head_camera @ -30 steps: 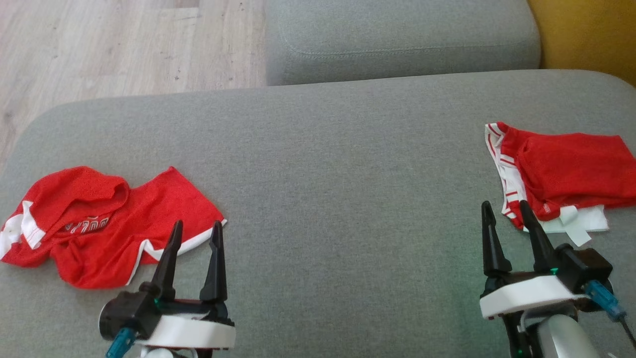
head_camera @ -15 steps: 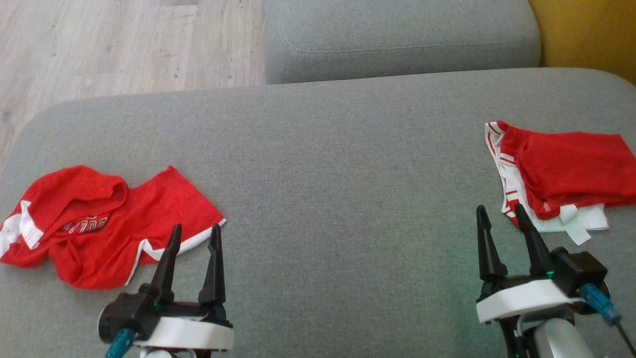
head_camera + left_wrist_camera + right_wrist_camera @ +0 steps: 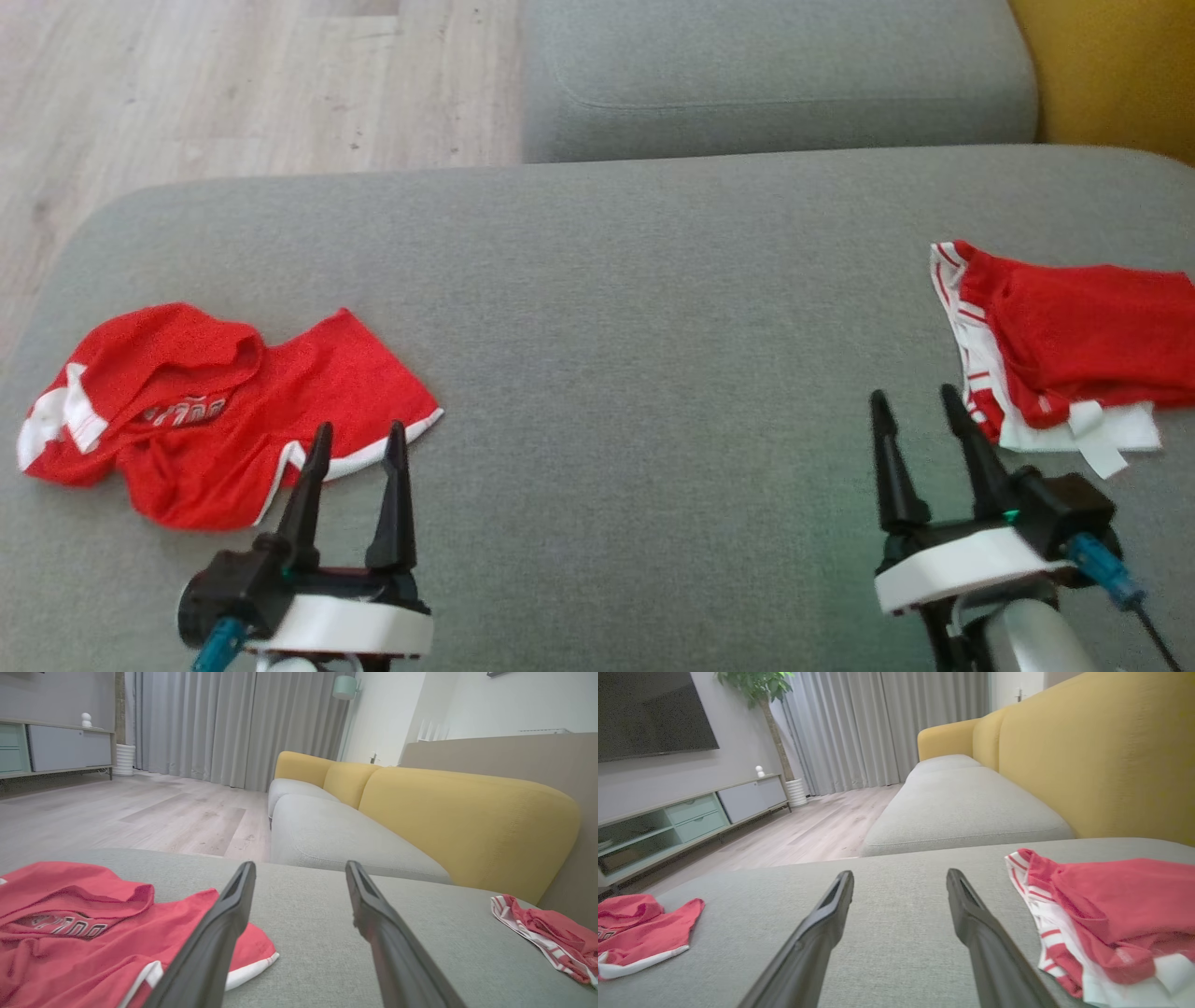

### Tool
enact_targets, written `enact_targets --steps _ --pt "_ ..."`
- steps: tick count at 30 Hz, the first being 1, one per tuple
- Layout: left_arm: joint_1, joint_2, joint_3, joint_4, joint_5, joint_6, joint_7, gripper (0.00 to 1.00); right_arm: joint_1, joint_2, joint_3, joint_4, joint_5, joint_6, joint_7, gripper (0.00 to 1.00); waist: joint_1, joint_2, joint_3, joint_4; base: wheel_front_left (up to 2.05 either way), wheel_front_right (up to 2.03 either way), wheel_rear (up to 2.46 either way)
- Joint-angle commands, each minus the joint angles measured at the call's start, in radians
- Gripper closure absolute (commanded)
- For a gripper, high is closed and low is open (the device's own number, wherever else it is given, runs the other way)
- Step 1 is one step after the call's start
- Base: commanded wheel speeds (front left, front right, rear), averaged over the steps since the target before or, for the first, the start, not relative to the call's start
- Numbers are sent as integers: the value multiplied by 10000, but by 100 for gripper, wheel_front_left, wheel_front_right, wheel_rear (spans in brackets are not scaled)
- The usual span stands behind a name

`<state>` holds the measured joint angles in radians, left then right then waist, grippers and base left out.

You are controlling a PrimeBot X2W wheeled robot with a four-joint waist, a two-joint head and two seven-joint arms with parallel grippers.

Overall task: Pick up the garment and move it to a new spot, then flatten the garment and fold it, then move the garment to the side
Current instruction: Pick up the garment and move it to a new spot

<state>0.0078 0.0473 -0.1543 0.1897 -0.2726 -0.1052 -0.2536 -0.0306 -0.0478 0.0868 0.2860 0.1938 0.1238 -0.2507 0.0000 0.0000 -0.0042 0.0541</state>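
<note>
- Head view: high, facing steeply down on the sofa seat (image 3: pixel 653 308).
- Wrist views: low over that seat, facing along it.
- All share the crumpled garment (image 3: pixel 224 411) and the folded garment (image 3: pixel 1074 336).

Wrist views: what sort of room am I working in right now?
Most likely a home living room: a grey and yellow sofa, a wall TV above a low cabinet, and floor-length curtains.

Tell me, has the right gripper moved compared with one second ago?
Yes. Judged against the folded red garment, the right gripper has drifted toward the robot's left, away from the garment's striped edge.
</note>
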Motion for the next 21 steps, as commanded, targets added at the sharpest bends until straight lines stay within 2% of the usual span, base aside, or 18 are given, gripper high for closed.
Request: enact_targets --steps 1,16,21 --pt "-279 29 484 -298 65 55 -82 0 -250 -25 410 -311 49 69 -110 0 0 0 -64 150 0 0 0" --pt "27 29 1366 -350 333 48 -82 0 -217 -24 1563 -84 480 69 -110 0 0 0 -339 1826 0 0 0" --pt "97 29 1572 -343 438 24 -82 0 -263 -24 1955 -64 676 69 -110 0 0 0 -376 2116 0 0 0"
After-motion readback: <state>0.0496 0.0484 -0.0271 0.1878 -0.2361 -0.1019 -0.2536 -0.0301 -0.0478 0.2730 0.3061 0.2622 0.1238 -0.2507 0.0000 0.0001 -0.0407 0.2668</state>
